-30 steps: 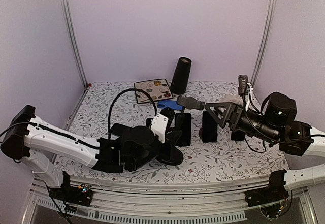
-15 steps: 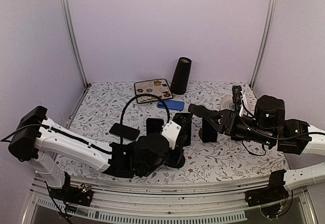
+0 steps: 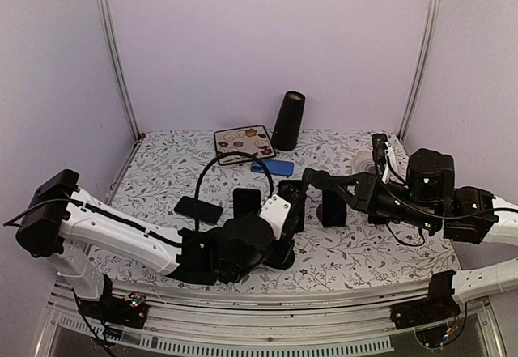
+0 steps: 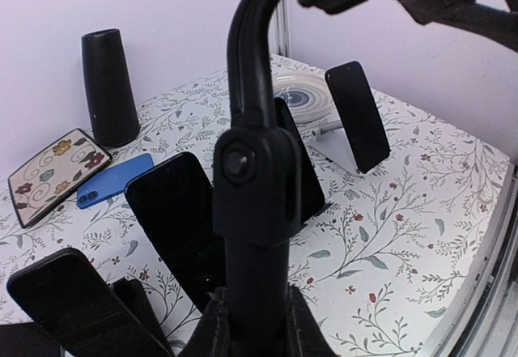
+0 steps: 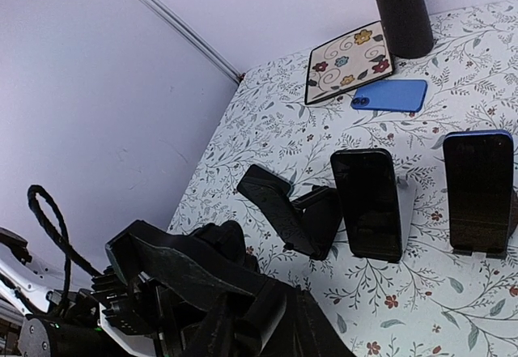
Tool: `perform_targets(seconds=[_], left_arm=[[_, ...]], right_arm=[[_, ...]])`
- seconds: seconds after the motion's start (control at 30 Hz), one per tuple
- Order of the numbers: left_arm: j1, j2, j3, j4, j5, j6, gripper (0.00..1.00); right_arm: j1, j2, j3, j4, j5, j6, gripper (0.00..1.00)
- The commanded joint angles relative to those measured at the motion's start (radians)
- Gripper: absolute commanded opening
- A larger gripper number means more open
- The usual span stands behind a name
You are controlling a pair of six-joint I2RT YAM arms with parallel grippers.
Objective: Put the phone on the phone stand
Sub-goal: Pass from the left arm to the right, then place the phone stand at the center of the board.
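Phone (image 3: pixel 272 167) flat, near right claw (image 3: pixel 310 176), untouched

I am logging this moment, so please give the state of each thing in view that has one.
blue phone: lying flat, on no stand.
black stand: upright, post clamped.
left fingers: shut on the black stand.
right fingers: by the stand's top; open or shut unclear.
black phones: propped on stands.
black cylinder: upright.
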Motion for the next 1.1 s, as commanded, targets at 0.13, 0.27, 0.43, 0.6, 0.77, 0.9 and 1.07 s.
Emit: perform_targets(seconds=[0.13,0.27,0.43,0.6,0.77,0.9,1.07], left_arm=[[-0.022,0.007,0.037,0.074,0.025,-0.021,0.0],[-0.021,0.015,0.036,0.081,0.045,-0.048,0.0],[-0.022,0.037,0.039,0.089,0.076,-0.088,0.13],[-0.021,0.052,0.041,0.102,0.102,-0.116,0.3],[-0.022,0.048,0.034,0.11,0.106,-0.131,0.42],[-0.021,0.028,0.016,0.124,0.11,-0.137,0.43],[-0.019,-0.005,-0.011,0.154,0.112,-0.136,0.43]], right_arm=[[-0.002,0.027,0.031,-0.047,0.032,-0.019,0.04],[-0.002,0.037,0.034,-0.053,0.034,-0.024,0.02],[-0.002,0.043,0.047,-0.064,0.042,-0.034,0.02],[-0.002,0.048,0.05,-0.067,0.051,-0.045,0.02],[0.001,0.06,0.046,-0.059,0.066,-0.06,0.01],[0.01,0.053,0.036,-0.048,0.11,-0.074,0.01],[0.019,0.055,0.038,-0.048,0.154,-0.098,0.01]])
